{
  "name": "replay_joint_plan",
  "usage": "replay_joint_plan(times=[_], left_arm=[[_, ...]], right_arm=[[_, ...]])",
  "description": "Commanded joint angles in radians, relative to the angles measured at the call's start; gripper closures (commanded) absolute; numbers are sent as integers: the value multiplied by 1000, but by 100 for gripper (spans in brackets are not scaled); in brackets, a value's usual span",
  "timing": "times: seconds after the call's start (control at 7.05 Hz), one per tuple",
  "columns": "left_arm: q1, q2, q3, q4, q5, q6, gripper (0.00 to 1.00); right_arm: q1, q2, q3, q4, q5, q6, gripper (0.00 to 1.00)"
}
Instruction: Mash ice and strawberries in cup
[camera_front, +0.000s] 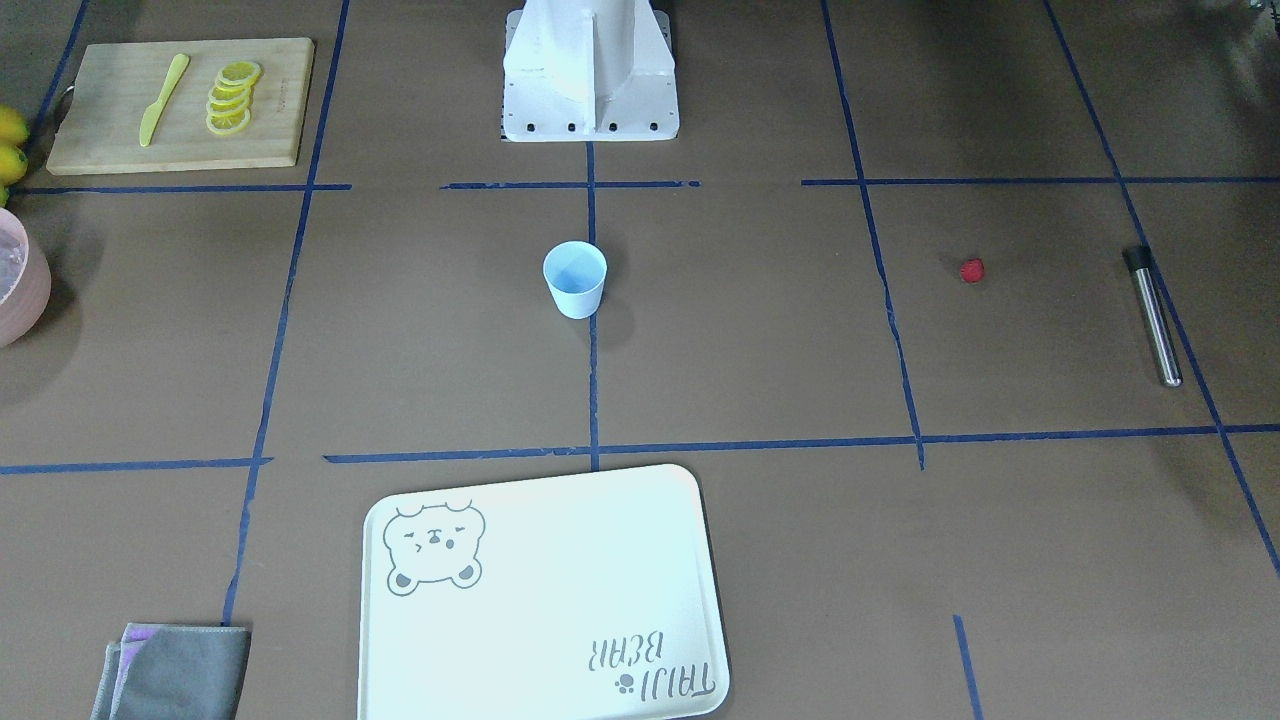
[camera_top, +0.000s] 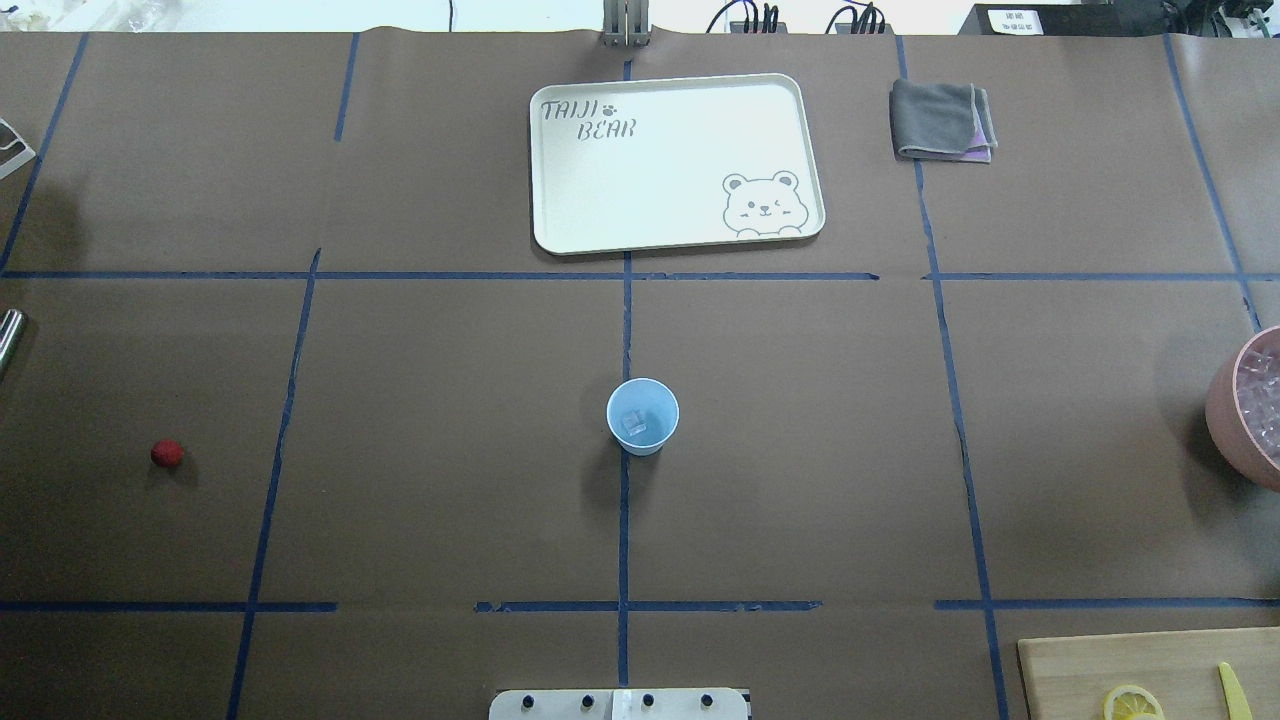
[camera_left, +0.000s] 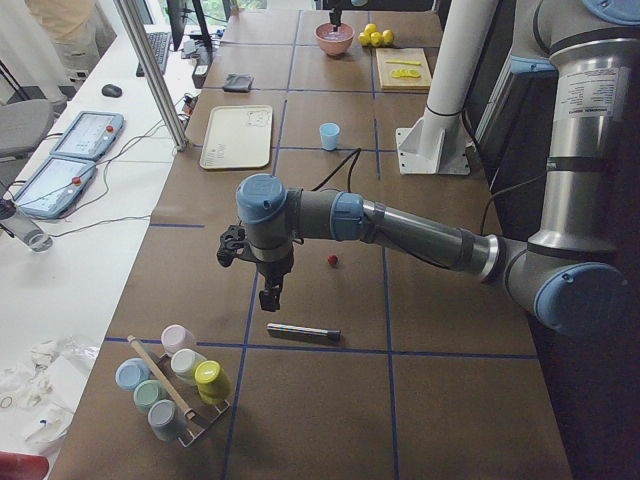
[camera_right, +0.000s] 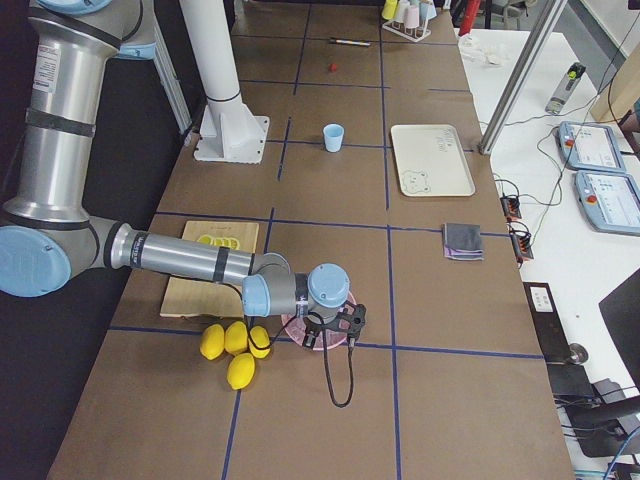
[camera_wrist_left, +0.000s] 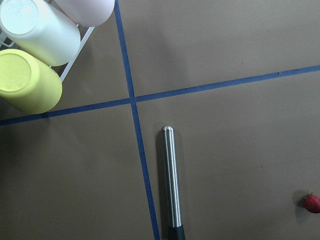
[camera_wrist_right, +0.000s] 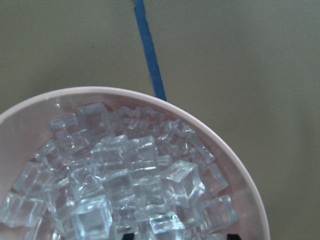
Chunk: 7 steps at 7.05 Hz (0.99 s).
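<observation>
exterior left: strawberry (camera_left: 332, 261) seemingly near claw (camera_left: 270, 298)

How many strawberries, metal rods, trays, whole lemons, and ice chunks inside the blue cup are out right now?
strawberry: 1
metal rod: 1
tray: 1
whole lemons: 4
ice chunk in the blue cup: 1
Total: 8
</observation>
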<state>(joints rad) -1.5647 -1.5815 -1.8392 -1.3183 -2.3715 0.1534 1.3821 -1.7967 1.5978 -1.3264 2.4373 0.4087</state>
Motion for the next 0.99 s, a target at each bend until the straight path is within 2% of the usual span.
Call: replay_joint_plan(times=[0.0, 0.85], left_arm=[[0, 0, 0, -1, 0, 0, 0], [-2, 2, -8, -1, 2, 2, 0]], right_arm=[[-11, 0, -1, 0, 0, -1, 32], [-15, 0, -5, 1, -1, -1, 44]])
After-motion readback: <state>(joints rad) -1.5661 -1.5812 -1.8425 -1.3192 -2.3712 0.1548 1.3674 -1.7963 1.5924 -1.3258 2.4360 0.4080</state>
